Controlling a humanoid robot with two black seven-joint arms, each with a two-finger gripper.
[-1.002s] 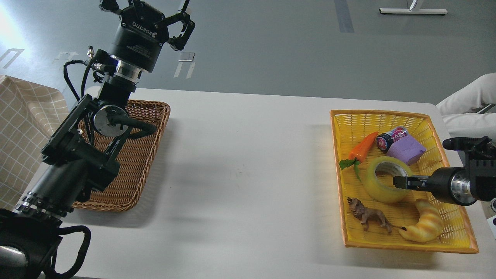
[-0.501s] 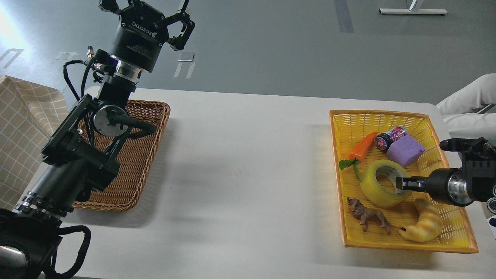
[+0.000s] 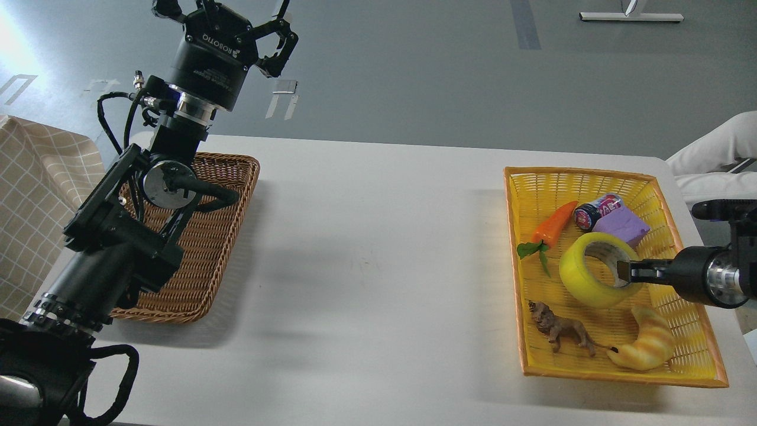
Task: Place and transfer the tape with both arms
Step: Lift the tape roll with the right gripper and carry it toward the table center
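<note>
The yellow tape roll (image 3: 582, 283) with its grey-white core is tilted up on edge over the yellow basket (image 3: 650, 180) at the right. My right gripper (image 3: 625, 274) comes in from the right and is shut on the roll's right wall, with one finger inside the core. My left gripper (image 3: 236, 23) is held high at the upper left, above the brown wicker basket (image 3: 219, 236), open and empty, far from the tape.
The yellow basket also holds a toy carrot (image 3: 553, 225), a small can (image 3: 594, 212), a purple block (image 3: 621, 228), a toy lion (image 3: 562, 331) and a croissant toy (image 3: 647, 343). A checked cloth (image 3: 35, 195) lies at the far left. A white cushioned chair shows at the right.
My right gripper closed on the tape's wall and drew it up and slightly right, tipping the roll from flat onto its edge. My left arm has not moved.
</note>
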